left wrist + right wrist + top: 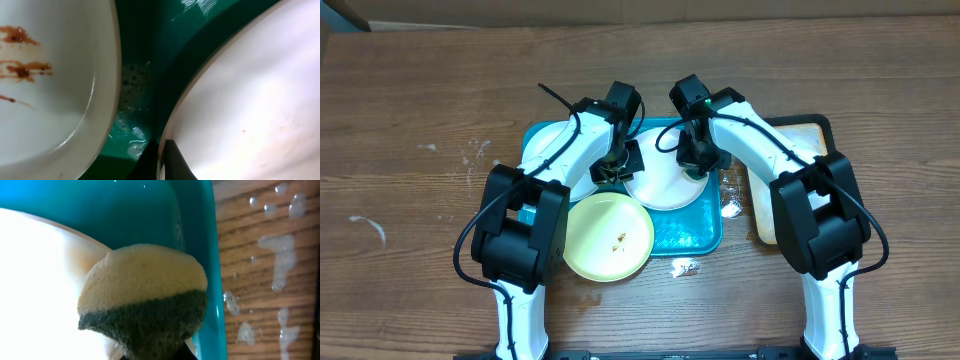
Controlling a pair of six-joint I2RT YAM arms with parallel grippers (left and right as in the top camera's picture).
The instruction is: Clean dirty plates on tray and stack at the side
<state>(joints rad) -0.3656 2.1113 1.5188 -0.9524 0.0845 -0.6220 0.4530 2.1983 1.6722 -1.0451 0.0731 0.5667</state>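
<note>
Sponge [145, 300] gripped in right claw [697, 165], at white plate [665, 188] edge

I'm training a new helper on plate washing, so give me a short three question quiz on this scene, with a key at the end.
1. True or false: the right claw holds a sponge.
2. Which plate sticks out over the near edge of the tray? A the yellow-green plate, B a white plate, C none.
3. Fill in: in the left wrist view, the brown smears lie on a ____ plate.

Key: 1 true; 2 A; 3 white.
</note>
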